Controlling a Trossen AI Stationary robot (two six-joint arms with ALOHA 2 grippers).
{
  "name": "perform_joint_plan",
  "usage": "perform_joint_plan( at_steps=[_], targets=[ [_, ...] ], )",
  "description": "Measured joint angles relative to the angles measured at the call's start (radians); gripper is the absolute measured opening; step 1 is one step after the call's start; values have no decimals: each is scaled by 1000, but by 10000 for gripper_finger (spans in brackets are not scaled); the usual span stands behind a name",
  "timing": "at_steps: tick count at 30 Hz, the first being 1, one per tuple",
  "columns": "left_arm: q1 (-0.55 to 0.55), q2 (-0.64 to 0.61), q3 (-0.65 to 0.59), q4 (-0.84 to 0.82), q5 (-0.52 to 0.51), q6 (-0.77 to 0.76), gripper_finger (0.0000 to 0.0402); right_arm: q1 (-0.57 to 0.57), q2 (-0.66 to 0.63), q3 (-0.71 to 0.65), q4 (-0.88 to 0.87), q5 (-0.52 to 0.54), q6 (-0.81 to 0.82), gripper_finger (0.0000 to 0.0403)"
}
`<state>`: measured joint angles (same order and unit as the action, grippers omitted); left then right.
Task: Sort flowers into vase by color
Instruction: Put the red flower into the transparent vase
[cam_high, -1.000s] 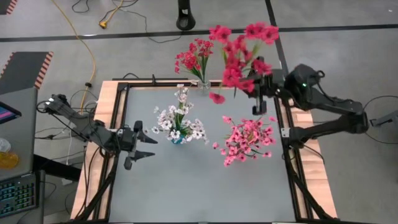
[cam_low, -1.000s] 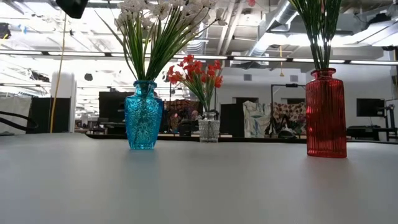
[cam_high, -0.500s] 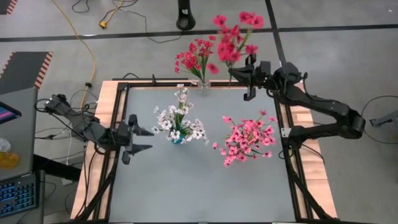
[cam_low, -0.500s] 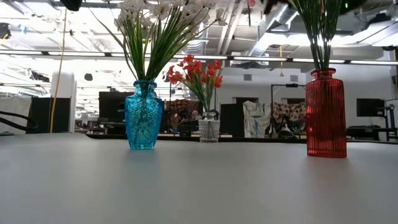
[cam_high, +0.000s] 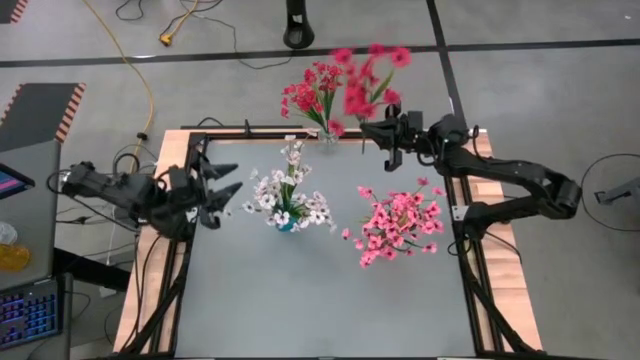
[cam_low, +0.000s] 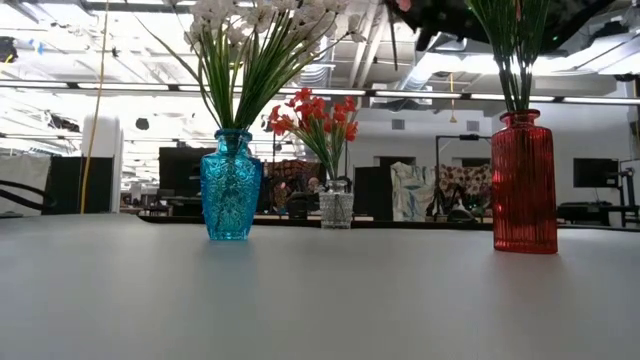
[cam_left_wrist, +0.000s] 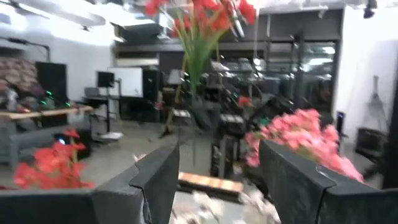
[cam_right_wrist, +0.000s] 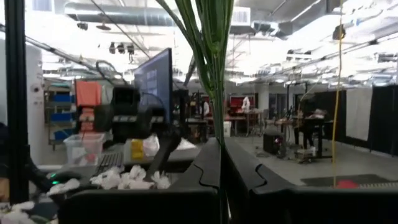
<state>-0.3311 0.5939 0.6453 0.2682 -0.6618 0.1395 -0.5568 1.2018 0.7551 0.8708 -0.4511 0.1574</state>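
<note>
1. We see the right gripper (cam_high: 385, 135) raised over the far right part of the table (cam_high: 320, 300), just beside the clear vase (cam_high: 328, 136); its fingers (cam_right_wrist: 249, 180) are pressed together on the green stem of a red sprig (cam_high: 365, 80).
2. The held red sprig's blossoms sit up above the gripper, past the table's far edge in the high view, close to the red bunch (cam_high: 312, 92) in the clear vase but not in it.
3. In the right wrist view we see the stem (cam_right_wrist: 214, 56) running up from between the closed fingers.
4. The left gripper (cam_high: 222, 180) hangs at the left edge of the table, about half open, gripping nothing; the left wrist view shows a clear gap between its fingers (cam_left_wrist: 155, 177).
5. White flowers (cam_high: 288, 195) stand in the blue vase (cam_low: 231, 186), mid-table.
6. Pink flowers (cam_high: 398, 225) stand in the red vase (cam_low: 524, 182) on the right side.
7. In the low view the clear vase with its red bunch sits farthest back, showing between the blue and red vases.
</note>
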Motion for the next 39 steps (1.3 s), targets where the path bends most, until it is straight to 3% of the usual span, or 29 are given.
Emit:
perform_joint_plan(
  at_steps=[7,10,22,30,39],
  targets=[
    [182,102,0,170,140,-6,207,2,14,0,-5,0,-7,32],
    [259,167,31,168,198,-28,196,6,14,0,-5,1,-7,32],
    [481,532,344,95,408,-35,98,19,14,0,-21,1,-7,32],
    [543,764,530,79,422,-8,42,57,14,0,-23,1,-8,32],
    [545,939,692,82,422,-4,7,73,14,0,-30,2,-8,32]
  ],
)
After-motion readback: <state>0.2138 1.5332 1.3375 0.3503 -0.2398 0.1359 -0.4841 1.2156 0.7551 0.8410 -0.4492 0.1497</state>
